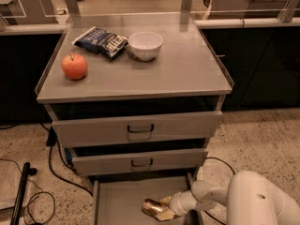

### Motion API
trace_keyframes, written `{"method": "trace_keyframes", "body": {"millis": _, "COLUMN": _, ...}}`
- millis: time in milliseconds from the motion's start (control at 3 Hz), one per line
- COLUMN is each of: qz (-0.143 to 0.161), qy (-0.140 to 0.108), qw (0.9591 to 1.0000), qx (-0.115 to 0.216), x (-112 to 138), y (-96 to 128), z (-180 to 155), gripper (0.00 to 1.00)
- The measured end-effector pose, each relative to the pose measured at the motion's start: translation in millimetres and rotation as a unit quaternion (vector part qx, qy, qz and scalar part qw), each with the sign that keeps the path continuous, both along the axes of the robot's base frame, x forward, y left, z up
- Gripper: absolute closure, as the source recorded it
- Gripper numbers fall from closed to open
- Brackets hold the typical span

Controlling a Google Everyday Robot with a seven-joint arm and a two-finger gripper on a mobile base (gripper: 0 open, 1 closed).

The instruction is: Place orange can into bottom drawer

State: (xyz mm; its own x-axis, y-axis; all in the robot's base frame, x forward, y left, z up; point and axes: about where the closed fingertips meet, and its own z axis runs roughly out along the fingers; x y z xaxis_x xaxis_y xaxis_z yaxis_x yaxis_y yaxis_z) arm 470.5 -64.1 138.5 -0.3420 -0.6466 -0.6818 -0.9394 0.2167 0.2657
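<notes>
The orange can (152, 207) is a shiny orange-gold can lying on its side on the flat grey floor of the bottom drawer (117, 200), which is pulled out below two handled drawers. My gripper (163, 211) reaches in from the lower right on a white arm and sits at the can's right end, low in the drawer. Its fingers close around the can.
On the cabinet top stand an orange-red apple (74, 66), a dark blue chip bag (101, 40) and a white bowl (145, 45). Black cables (42, 191) lie on the speckled floor to the left. The middle drawer (140, 162) overhangs the back of the bottom drawer.
</notes>
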Motion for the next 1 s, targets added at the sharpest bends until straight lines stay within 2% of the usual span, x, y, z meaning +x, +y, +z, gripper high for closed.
{"method": "trace_keyframes", "body": {"millis": 667, "qz": 0.0, "qy": 0.0, "qw": 1.0, "qx": 0.0, "x": 0.0, "y": 0.1, "z": 0.0, "gripper": 0.59}}
{"method": "trace_keyframes", "body": {"millis": 1000, "qz": 0.0, "qy": 0.0, "qw": 1.0, "qx": 0.0, "x": -0.1, "y": 0.1, "z": 0.0, "gripper": 0.35}}
